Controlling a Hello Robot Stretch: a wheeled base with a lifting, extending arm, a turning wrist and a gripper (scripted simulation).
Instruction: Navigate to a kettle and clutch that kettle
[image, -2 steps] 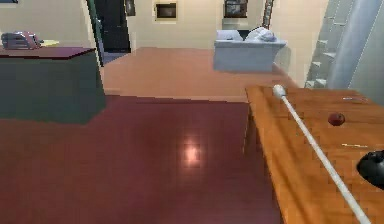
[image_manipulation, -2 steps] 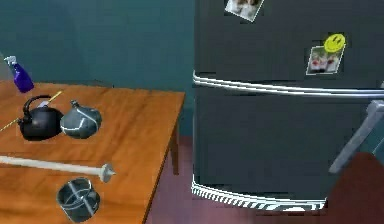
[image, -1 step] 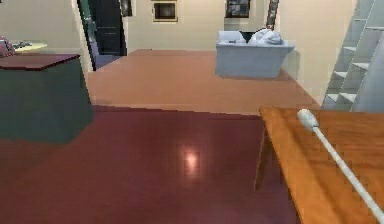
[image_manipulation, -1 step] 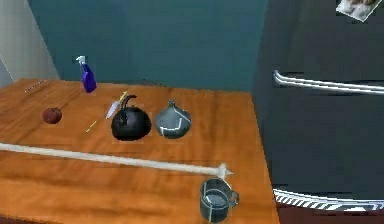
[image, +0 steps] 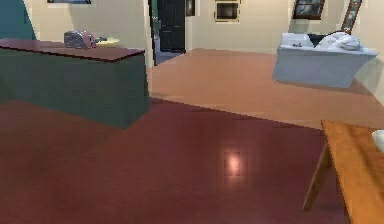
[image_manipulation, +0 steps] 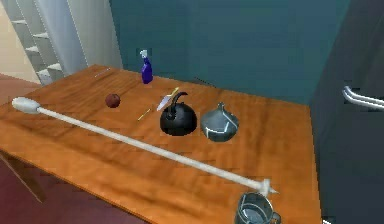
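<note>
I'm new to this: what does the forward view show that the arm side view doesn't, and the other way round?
Forward view: a teal counter with a grey appliance on it, a pale sofa and a dark doorway. Arm side view: a black kettle, a blue spray bottle, a grey vessel and a long white rod. Shared: a wooden table, probably the same one, and dark red floor.

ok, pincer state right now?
Pincer: cannot be told. The black kettle stands on the wooden table.
</note>
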